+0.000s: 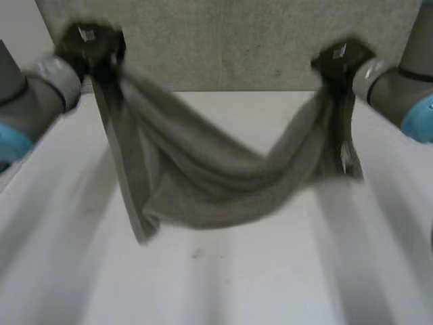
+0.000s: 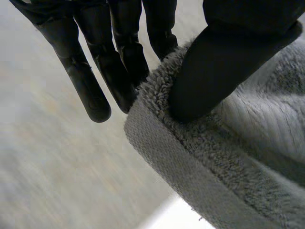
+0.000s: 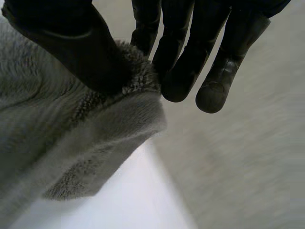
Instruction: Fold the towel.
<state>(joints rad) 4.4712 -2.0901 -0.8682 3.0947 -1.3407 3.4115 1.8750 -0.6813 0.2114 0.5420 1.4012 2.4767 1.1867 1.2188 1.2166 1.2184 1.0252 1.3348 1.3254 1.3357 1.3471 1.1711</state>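
- Hanging mid-frame over white desk (image 1: 270,284): sagging grey fleecy towel (image 1: 203,176).
- Left robot hand (image 1: 88,44), upper left: pinches one corner.
- Right robot hand (image 1: 338,61), upper right: pinches the other.
- Risk: shallow thumb pinch slips, towel drops.

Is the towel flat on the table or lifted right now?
Lifted: the towel sags between the left hand and right hand, each pinching its top edge against the thumb. Whether its bottom touches the table: cannot tell.

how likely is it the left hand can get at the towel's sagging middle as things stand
Probably not: the left hand is busy pinching one upper end of the towel, the right hand the other, and the middle sags between them. Letting go would drop that side.
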